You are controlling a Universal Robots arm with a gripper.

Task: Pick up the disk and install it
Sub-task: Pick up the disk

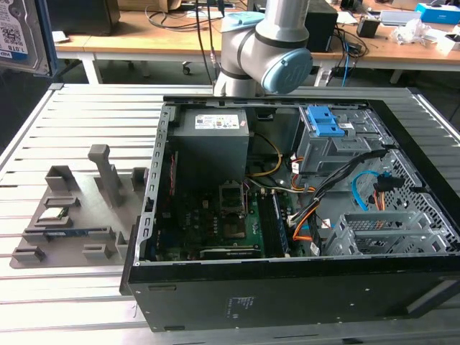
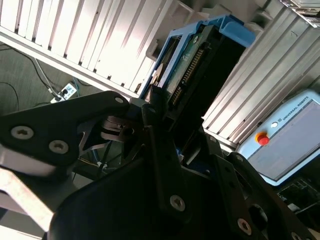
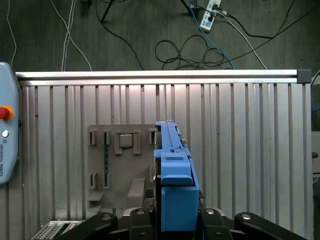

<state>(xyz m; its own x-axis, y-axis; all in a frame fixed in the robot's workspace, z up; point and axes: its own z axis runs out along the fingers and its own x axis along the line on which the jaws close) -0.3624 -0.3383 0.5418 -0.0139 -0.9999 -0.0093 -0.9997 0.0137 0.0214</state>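
Tool (image 3: 175, 220) clenched on the disk (image 3: 167, 145), gripped by its blue frame (image 3: 175, 195) and held edgewise well above the slatted tabletop (image 3: 240, 150) and grey fixture (image 3: 120, 167); such height likely keeps it clear of obstacles.

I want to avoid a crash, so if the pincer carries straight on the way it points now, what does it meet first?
The pincer is shut on the disk, which leads. Beyond it lie the edge of the grey fixture plate and the slatted table; which comes first, depth leaves unclear.
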